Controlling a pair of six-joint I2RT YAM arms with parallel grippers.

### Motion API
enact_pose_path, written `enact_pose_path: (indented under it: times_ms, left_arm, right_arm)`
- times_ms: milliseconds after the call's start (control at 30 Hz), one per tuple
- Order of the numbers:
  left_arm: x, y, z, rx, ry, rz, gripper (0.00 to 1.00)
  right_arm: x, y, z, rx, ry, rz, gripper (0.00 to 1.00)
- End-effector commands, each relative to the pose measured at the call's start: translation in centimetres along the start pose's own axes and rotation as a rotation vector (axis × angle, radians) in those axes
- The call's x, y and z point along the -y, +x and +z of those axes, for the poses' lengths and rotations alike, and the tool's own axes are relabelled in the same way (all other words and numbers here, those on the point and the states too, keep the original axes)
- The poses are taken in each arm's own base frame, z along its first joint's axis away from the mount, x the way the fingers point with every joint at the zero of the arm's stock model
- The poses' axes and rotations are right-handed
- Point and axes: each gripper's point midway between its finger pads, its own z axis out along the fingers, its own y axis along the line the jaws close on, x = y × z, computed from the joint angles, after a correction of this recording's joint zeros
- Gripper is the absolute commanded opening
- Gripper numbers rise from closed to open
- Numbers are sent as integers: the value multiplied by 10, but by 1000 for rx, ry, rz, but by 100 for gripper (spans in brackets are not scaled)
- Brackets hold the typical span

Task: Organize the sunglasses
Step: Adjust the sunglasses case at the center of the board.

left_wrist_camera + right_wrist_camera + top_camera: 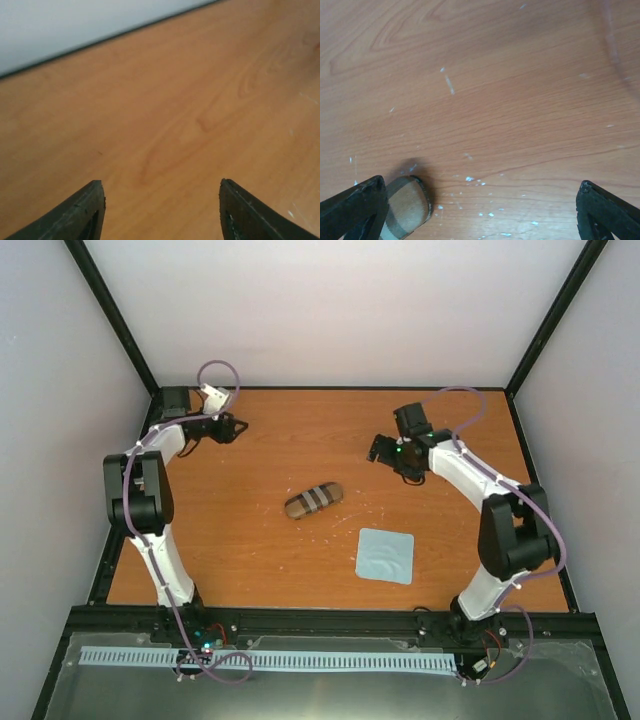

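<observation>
You cannot see the thin sunglasses with orange lenses in any view, so you cannot tell where they lie or which way they point. Your left gripper [238, 426] is open wide. Your right gripper [376, 453] is open wide too, near the shut brown oval case with grey stripes [313, 499].

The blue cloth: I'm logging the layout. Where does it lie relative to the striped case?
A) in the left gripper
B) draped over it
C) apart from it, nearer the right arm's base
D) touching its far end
C: the blue cloth lies flat, clear of the striped case, toward the right arm's base.
</observation>
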Motion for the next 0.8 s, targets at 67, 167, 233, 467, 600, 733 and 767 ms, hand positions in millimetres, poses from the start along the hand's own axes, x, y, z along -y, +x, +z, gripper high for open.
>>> enact_pose_path:
  times_ms: [67, 167, 233, 467, 600, 733, 767]
  left_arm:
    - [57, 20, 8, -189, 115, 179, 54]
    - [92, 49, 27, -301, 144, 319, 44]
    - [102, 67, 34, -353, 148, 354, 35]
    - [109, 98, 50, -442, 81, 435, 23]
    - [117, 107, 60, -475, 87, 462, 21]
    - [133, 110, 66, -483, 128, 483, 22]
    - [138, 110, 66, -482, 143, 480, 22]
  right_arm:
    - [-56, 32, 14, -145, -31, -121, 95]
    - [-74, 53, 23, -229, 55, -226, 72]
    - [-84, 67, 28, -273, 86, -273, 54]
    - [-83, 106, 35, -385, 151, -305, 15]
    - [-74, 119, 34, -430, 160, -304, 15]
    - [-66, 135, 40, -488, 162, -292, 15]
    - [-64, 139, 43, -507, 162, -287, 15]
